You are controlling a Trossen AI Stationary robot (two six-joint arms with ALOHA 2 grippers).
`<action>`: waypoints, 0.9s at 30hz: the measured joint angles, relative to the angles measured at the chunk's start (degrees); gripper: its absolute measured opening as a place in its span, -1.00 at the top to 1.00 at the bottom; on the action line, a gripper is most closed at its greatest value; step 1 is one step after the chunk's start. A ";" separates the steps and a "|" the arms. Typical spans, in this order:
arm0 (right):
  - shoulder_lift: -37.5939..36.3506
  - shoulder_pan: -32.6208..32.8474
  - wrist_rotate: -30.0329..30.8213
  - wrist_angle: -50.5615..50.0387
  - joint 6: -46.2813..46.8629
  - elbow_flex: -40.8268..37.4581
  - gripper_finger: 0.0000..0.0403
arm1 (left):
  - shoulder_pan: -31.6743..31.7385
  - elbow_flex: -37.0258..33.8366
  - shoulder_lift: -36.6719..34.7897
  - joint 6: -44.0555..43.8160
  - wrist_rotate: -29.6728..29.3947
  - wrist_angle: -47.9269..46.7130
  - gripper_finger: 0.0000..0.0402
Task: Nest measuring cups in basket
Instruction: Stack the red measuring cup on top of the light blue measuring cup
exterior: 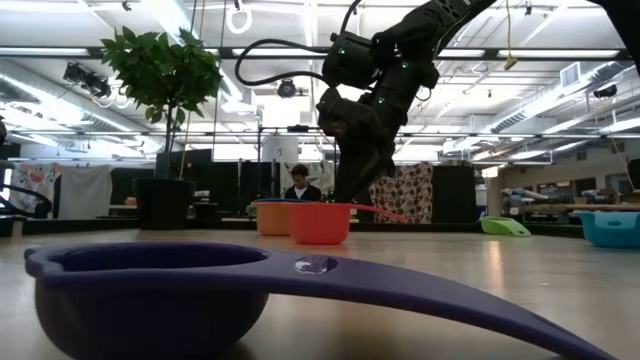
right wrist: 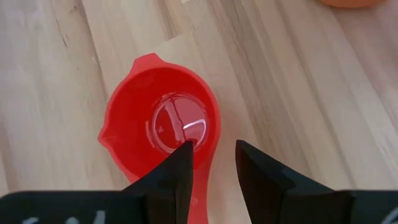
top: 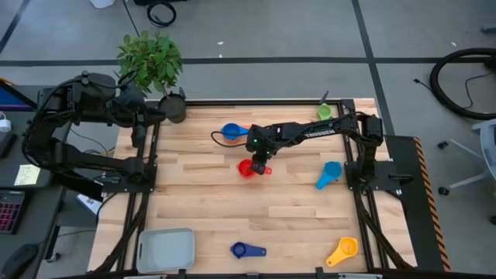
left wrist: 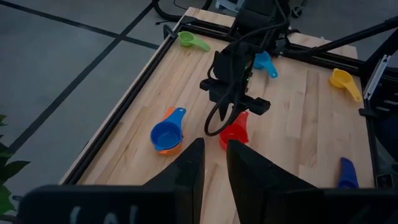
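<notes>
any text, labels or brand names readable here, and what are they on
"TROSSEN": white letters on the right arm in the high view, small but just legible.
Yellow note on the desk left of the table: writing too small to read.
Red cup under the right pincer: no marking can be read inside it.
Other cups, the basket and the plant pot: no text visible.

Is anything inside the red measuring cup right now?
Nothing: the right wrist view shows the red measuring cup empty down to its glossy floor. The right gripper straddles the cup's near rim, one finger hiding a sliver of the inside.
</notes>
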 joint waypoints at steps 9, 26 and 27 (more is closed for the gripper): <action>0.02 -0.07 0.36 0.89 0.24 0.00 0.38 | 0.00 0.00 0.00 -0.12 0.00 0.00 0.64; 0.45 -0.22 -0.08 1.36 0.96 -0.01 0.38 | 0.00 0.00 0.00 -0.17 0.00 0.00 0.64; 0.85 -0.20 -0.56 1.53 0.96 0.00 0.38 | 0.00 0.00 0.00 -0.17 0.00 0.00 0.64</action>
